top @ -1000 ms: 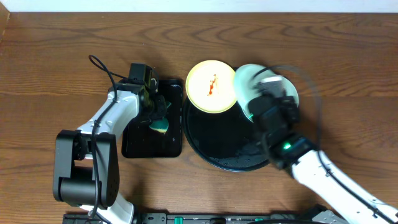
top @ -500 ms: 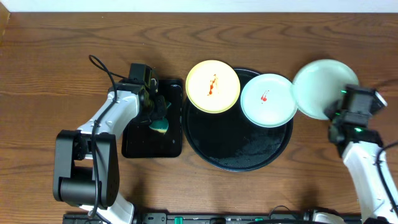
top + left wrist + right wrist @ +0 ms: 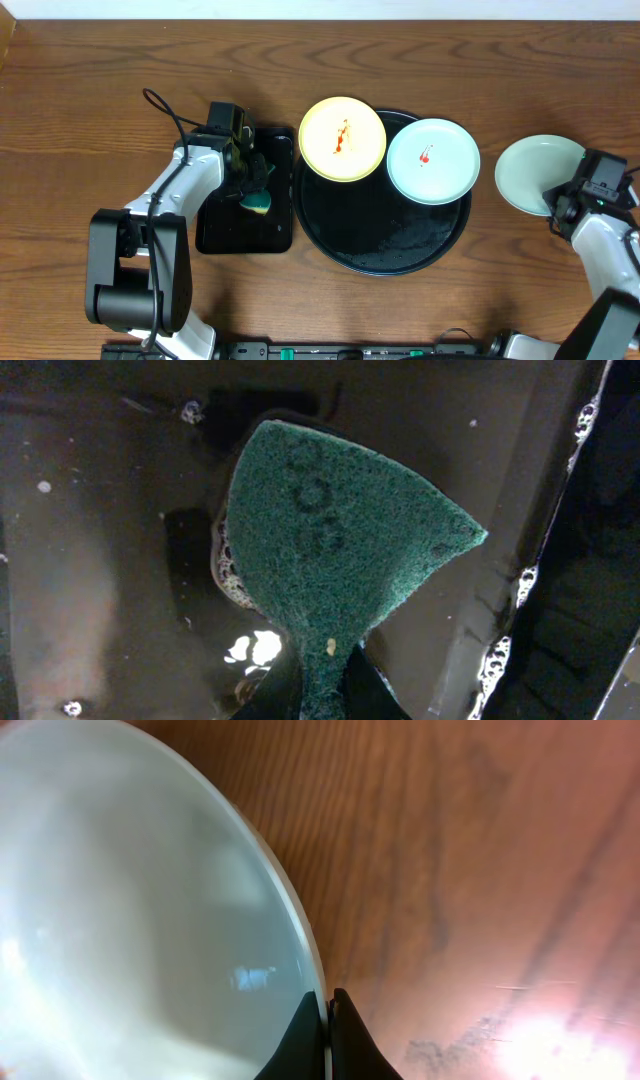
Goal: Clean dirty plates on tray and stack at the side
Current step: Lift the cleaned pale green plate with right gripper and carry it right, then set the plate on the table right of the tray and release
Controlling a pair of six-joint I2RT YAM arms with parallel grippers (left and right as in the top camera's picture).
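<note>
Centre frame, large round black tray, pale yellow round plastic plate on its upper-left rim, red-smeared light blue plate over its upper-right rim, clean light blue plate far right, right jaws clamped on its rim, left jaws clamped on green scouring sponge.

- yellow plate, upper centre: pale, red smear in the middle
- blue plate: light, one small red spot
- far-right plate: pale mint, plain
- tray: glossy black
- sponge: dark green
- table: brown wood grain
</note>
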